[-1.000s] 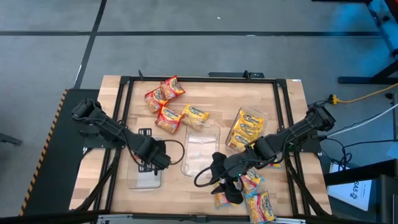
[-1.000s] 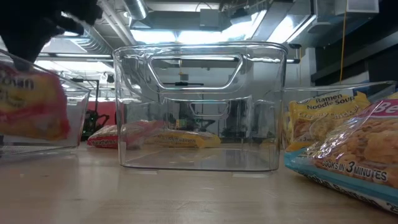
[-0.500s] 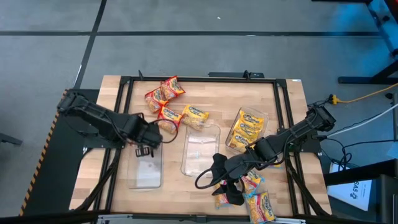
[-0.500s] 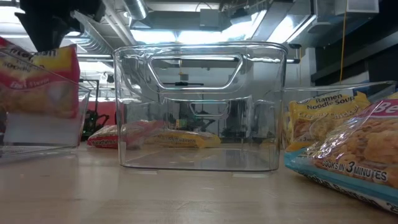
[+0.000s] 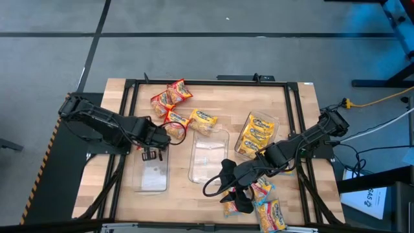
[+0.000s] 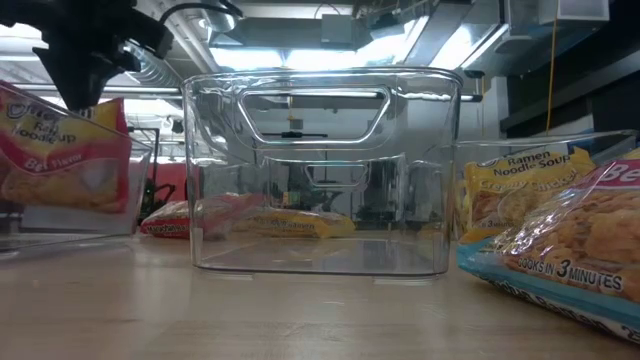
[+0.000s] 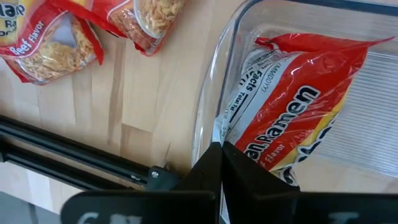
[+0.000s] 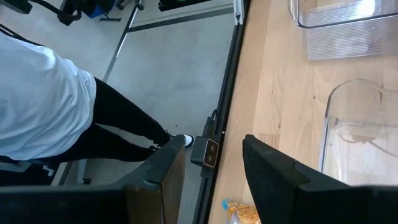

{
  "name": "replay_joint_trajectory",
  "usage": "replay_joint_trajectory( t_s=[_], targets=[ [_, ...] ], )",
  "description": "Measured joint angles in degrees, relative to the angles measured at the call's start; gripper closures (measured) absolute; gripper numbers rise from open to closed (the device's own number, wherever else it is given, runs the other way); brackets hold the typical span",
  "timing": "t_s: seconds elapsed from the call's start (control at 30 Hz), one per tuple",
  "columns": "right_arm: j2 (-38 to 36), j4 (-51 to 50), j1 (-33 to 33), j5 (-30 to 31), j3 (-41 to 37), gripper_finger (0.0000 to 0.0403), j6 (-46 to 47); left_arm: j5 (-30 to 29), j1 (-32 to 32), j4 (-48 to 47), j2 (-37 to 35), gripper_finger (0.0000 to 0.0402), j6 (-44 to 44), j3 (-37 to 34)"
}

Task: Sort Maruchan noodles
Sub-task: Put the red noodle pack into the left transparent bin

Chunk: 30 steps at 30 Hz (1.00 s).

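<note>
- Left of centre in high view: left gripper (image 5: 169,131) clamps a red noodle packet (image 7: 292,121) over the left clear tray (image 5: 152,176).
- Lower centre: right gripper (image 5: 240,206), fingers apart, w/ nothing between, beside loose packets (image 5: 270,213).

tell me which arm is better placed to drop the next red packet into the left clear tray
Left. Its pincer is shut on a red packet hanging over the left clear tray. The right pincer sits open near the table's front edge by the yellow packets, holding nothing.
</note>
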Motion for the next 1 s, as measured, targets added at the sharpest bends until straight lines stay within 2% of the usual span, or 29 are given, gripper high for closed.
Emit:
replay_joint_trajectory(
  t_s=[0.3,0.6,0.77,1.0],
  targets=[
    [0.0,0.0,0.0,0.0,0.0,0.0244,1.3,-1.6,3.7,1.7,0.0,0.0401,5.2,-0.2],
    [0.0,0.4,0.0,0.0,0.0,0.0244,2.6,-0.3,7.6,8.3,0.1,0.0401,7.2,-8.0],
    [0.0,0.4,0.0,-0.1,0.0,0.0244,3.2,-0.8,8.5,8.7,0.1,0.0401,7.1,-9.5],
    [0.0,0.4,0.0,-0.1,0.0,0.0244,3.2,-2.8,9.7,9.4,0.0,0.0373,7.1,-9.5]
  ],
)
